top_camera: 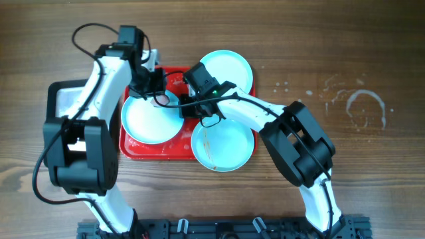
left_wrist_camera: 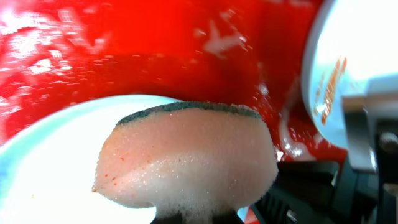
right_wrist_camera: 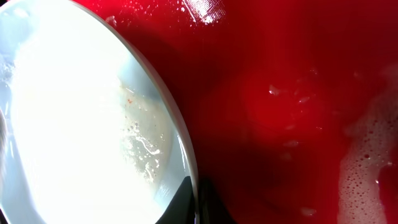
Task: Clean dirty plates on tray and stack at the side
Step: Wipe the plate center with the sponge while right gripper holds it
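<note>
Three pale blue plates lie on or over the red tray (top_camera: 143, 151): one at the left (top_camera: 149, 123), one at the back (top_camera: 229, 66), one at the front right (top_camera: 222, 146) with a brownish smear. My left gripper (top_camera: 159, 98) is shut on a pink sponge (left_wrist_camera: 186, 155) with a dark scouring face, held over the left plate (left_wrist_camera: 50, 162). My right gripper (top_camera: 188, 106) is shut on that plate's right rim, which sits pinched between the fingers (right_wrist_camera: 198, 208). Soapy film covers the plate (right_wrist_camera: 74, 124). The neighbouring plate (left_wrist_camera: 348, 43) shows an orange smear.
The tray floor (right_wrist_camera: 280, 93) is wet, with foam (right_wrist_camera: 367, 168) at one side. A black-rimmed tray with a white inside (top_camera: 63, 99) sits at the left, partly under my left arm. Wet marks (top_camera: 362, 106) stain the wooden table at the right.
</note>
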